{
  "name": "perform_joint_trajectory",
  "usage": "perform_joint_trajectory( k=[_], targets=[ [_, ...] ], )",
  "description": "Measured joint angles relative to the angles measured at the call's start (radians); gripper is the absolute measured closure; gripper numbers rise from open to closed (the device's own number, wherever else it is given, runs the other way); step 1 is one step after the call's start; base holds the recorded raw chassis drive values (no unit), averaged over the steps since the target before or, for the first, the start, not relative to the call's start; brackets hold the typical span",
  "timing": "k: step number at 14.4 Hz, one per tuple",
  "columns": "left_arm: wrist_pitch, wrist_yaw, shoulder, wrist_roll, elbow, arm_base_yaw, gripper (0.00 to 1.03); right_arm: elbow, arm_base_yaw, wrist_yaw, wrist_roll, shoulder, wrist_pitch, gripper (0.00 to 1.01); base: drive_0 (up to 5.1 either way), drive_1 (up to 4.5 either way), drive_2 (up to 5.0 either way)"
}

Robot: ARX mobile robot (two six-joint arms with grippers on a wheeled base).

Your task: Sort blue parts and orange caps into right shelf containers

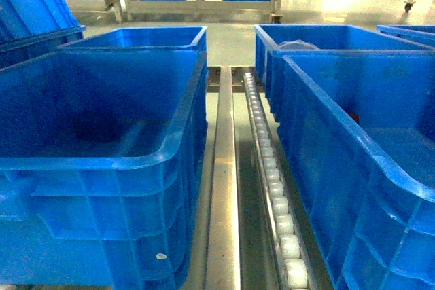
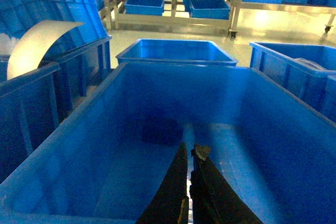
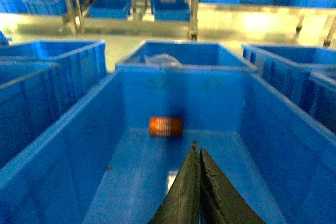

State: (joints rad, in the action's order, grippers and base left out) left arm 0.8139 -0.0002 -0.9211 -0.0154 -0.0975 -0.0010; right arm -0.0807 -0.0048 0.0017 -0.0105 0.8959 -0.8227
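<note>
The left pincer [image 2: 189,153] has two long, dark, thin fingers that get narrow toward the tips. One tip looks a bit chipped and pale, and there is a small yellow mark low down. The right pincer [image 3: 197,150] has two dark, pointy fingers shaped like a beak.

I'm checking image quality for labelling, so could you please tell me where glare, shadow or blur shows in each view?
Head view: floor glares behind the crates; a dark shadow lies in the left crate. Left wrist view: sharp, with a shadow on the crate's far wall. Right wrist view: soft, the orange cap smeared, the floor washed out.
</note>
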Motion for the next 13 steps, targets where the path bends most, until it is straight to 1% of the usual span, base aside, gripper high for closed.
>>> perform_joint_trajectory(
  k=[1,3,8,10,11,13],
  targets=[
    [0.068,0.0,-0.008,0.0,0.028,0.0,1.01,0.023,0.0,0.0,0.0,0.006,-0.049,1.0,0.0,0.0,0.0],
    [-0.008,0.0,0.041,0.0,0.069,0.0,1.01,0.063,0.0,0.0,0.0,-0.059,0.048,1.0,0.0,0.0,0.0],
    [-0.061,0.0,0.131,0.0,0.08,0.0,1.01,0.066,0.0,0.0,0.001,-0.15,0.101,1.0,0.0,0.0,0.0],
    [-0.295,0.0,0.396,0.0,0.087,0.0,1.01,0.068,0.0,0.0,0.002,-0.402,0.334,1.0,0.0,0.0,0.0],
    [-0.357,0.0,0.459,0.0,0.087,0.0,1.01,0.068,0.0,0.0,0.002,-0.461,0.393,1.0,0.0,0.0,0.0],
    [-0.415,0.0,0.521,0.0,0.087,0.0,1.01,0.068,0.0,0.0,0.002,-0.522,0.449,1.0,0.0,0.0,0.0]
  ],
)
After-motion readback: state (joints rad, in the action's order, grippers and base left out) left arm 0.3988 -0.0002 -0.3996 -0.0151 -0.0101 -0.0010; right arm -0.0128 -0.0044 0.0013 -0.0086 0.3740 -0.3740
